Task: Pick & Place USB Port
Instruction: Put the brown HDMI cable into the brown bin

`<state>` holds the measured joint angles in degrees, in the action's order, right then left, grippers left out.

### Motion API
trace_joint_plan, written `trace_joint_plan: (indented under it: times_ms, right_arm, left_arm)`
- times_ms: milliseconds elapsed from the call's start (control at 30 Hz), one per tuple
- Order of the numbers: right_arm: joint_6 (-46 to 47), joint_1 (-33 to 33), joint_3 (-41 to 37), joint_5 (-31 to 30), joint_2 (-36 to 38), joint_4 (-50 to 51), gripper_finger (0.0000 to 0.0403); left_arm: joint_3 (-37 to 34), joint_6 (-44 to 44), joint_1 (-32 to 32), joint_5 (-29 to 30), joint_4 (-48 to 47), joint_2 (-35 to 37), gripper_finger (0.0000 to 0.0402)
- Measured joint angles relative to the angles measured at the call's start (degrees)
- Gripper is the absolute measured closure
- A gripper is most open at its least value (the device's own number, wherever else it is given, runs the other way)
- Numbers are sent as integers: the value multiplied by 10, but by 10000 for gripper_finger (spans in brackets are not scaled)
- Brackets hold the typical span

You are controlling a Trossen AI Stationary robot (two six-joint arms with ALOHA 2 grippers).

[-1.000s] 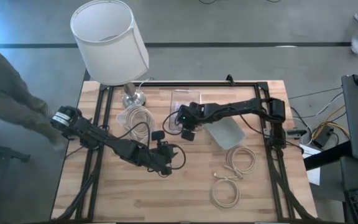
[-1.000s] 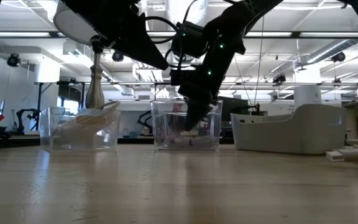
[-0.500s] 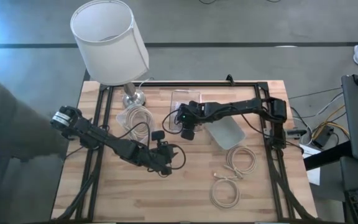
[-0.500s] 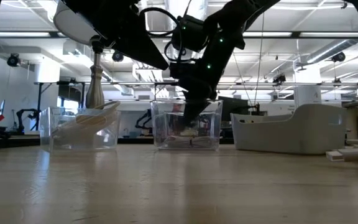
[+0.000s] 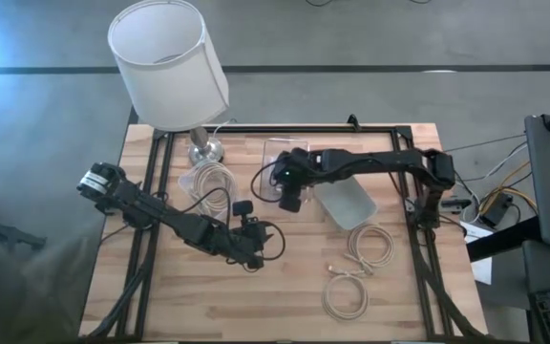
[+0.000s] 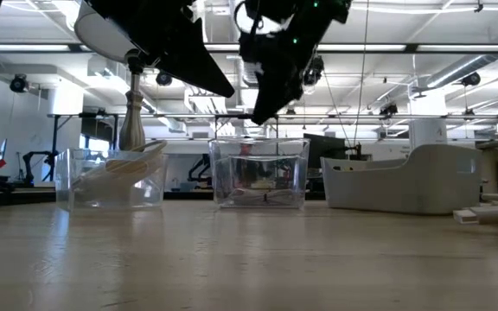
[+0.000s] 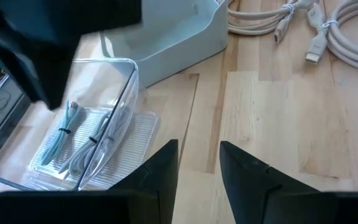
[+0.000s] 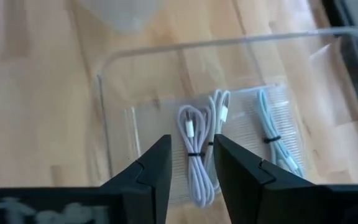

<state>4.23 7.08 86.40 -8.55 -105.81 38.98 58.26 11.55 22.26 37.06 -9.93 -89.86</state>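
the right gripper point(image 6: 262, 111) is seen raised above the clear plastic bin point(image 8: 229, 118) near the middle of the wooden surface point(image 5: 285, 287), its fingers point(image 8: 148, 171) set a little apart with nothing between them. in the right wrist view three bundled usb cables lie on the ribbed floor of that bin: a white cable bundle point(image 8: 192, 155) tied with a dark band directly beyond the fingertips, a second white cable point(image 8: 219, 118) just beside it, and a pale blue cable bundle point(image 8: 275, 140) farther along. in the low view the gripper hangs clear of the bin's rim, with the cables resting at the bottom point(image 6: 262, 192)

the left gripper point(image 5: 251, 250) is held well above the surface, nearer the front edge and well apart from the bin; in the left wrist view its fingers point(image 7: 160, 171) are parted and empty, pointed toward the same bin point(image 7: 98, 124) and the white tray point(image 7: 166, 43) beside it

a second clear bin point(image 6: 115, 177) holding coiled white cable stands beside the lamp base point(image 5: 203, 145), under the white lamp shade point(image 5: 165, 62). the white tray point(image 5: 345, 205) sits just right of the right gripper, and two coiled white cables point(image 5: 351, 277) lie loose on the surface nearer the front
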Motion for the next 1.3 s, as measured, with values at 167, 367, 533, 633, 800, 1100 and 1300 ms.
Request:
trace_joint_plan:
  times_ms: [167, 367, 533, 633, 800, 1100, 1300]
  right_arm:
    - [52, -8, 8, 0, 33, 20, 299]
    - [126, -37, 7, 0, 76, 96, 302]
    - [195, -82, 6, 0, 95, 176, 296]
    - [233, -118, 3, 0, 98, 212, 296]
    - [291, -181, -6, 0, 98, 244, 305]
    - [391, -276, -55, 65, 99, 255, 302]
    - [491, -320, -121, 78, 99, 255, 293]
  left_arm:
    - [-2, 0, 0, 0, -1, 0, 280]
    - [-2, 0, 0, 0, -1, 0, 280]
    - [-2, 0, 0, 0, 0, 0, 280]
    - [-2, 5, 0, 0, 1, 0, 280]
    - [-2, 8, 0, 0, 1, 0, 280]
    - [-2, 20, 0, 0, 1, 0, 280]
    - [-2, 21, 0, 0, 1, 0, 280]
